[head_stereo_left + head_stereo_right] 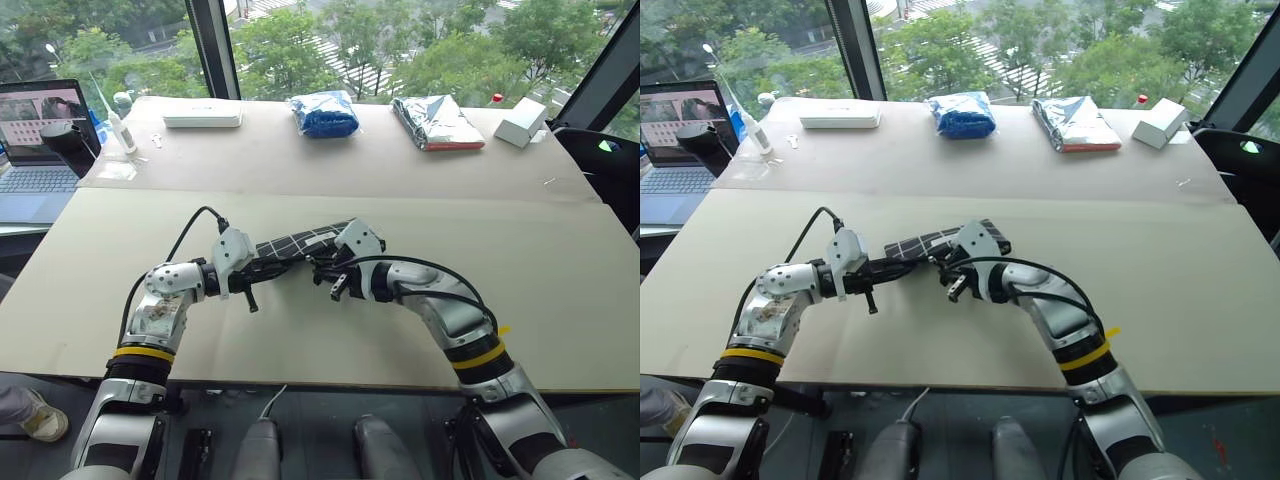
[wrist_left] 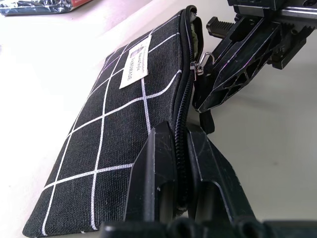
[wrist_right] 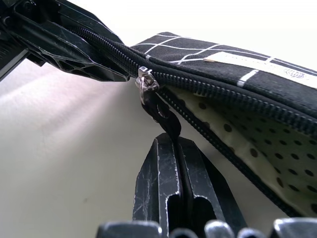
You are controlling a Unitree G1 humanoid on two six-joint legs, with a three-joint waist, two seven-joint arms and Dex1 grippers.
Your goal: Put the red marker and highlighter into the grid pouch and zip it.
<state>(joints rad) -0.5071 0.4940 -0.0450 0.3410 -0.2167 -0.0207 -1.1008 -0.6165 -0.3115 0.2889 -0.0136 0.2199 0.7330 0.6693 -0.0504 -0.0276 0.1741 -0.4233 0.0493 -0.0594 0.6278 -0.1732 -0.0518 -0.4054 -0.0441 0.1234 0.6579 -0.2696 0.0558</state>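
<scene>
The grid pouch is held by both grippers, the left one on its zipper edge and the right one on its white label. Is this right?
Not quite. The right gripper is shut on the black zip-pull strap, not on the white label, as the right wrist view shows. The left gripper does pinch the zipper edge of the grid pouch.

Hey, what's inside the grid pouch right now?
Through the unzipped stretch of the grid pouch a pale lining with dark dots shows. No pen is visible in that gap; the rest of the inside is covered by the black fabric.
</scene>
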